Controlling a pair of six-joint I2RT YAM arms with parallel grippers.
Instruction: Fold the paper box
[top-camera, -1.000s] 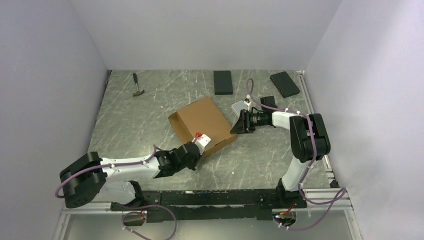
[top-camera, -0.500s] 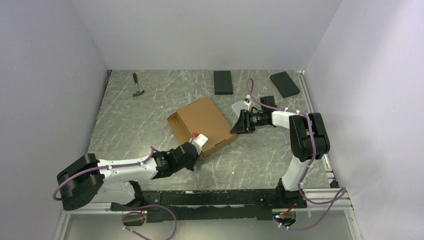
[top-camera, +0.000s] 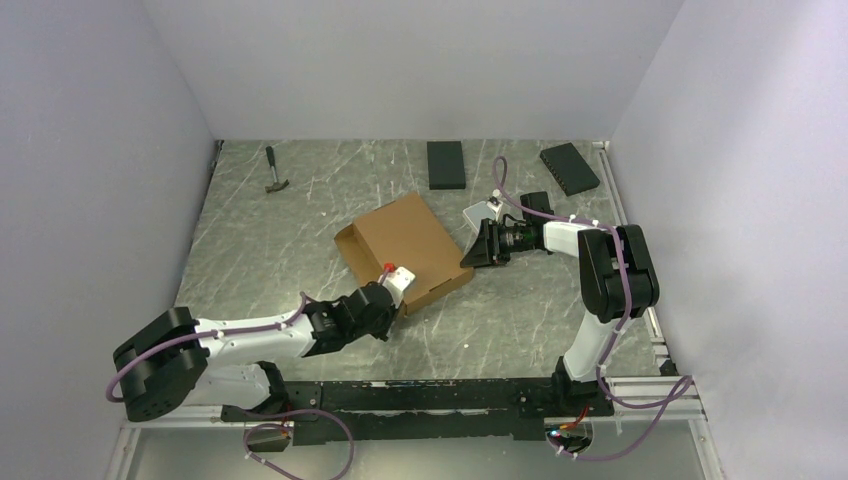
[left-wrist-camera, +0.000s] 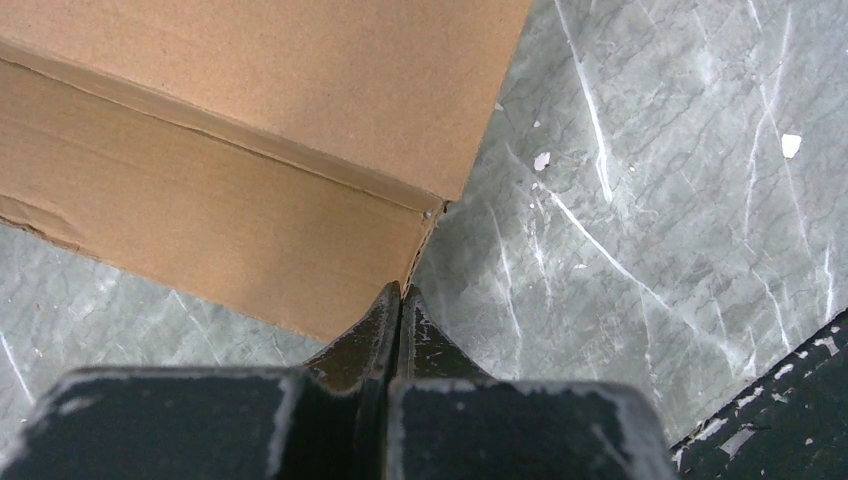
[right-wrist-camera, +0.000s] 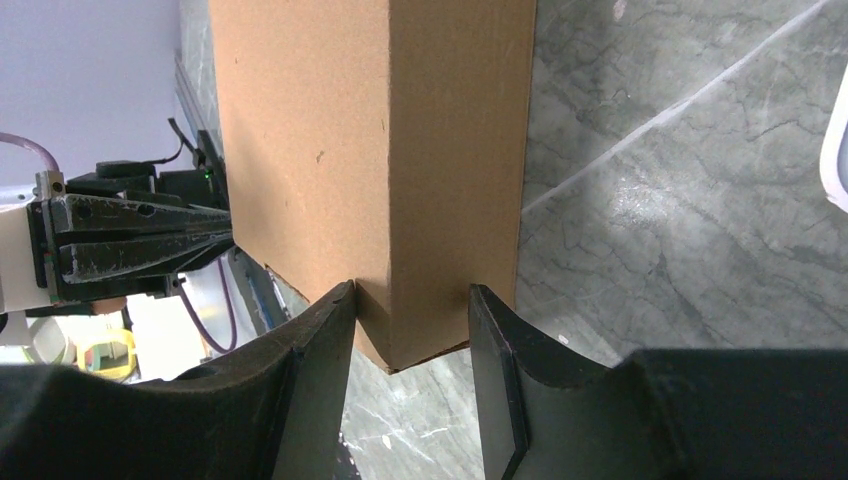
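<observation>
While the paper box (top-camera: 405, 250) is matte cardboard, the table (top-camera: 290, 240) looks marbled.

1. Cardboard box (top-camera: 405, 240): one counted.
2. Black slabs (top-camera: 446, 164), (top-camera: 570, 168): two counted.
3. Hammer (top-camera: 275, 172): one counted.
4. Small white case (top-camera: 478, 214): one counted, partly hidden.
5. Two grippers counted: left gripper (left-wrist-camera: 400, 300), right gripper (right-wrist-camera: 412, 330).

A grey marbled table (top-camera: 280, 240) with white scratches is enclosed by pale walls (top-camera: 400, 60) on three sides. A hammer (top-camera: 276, 171) lies near the far left corner. Two black slabs lie flat along the far edge, well apart: one (top-camera: 446, 164) near the middle, the other (top-camera: 570, 168) angled toward the right wall. A small white case (top-camera: 480, 213) sits nearer, partly hidden. A black rail (top-camera: 420, 395) runs along the near edge.
</observation>
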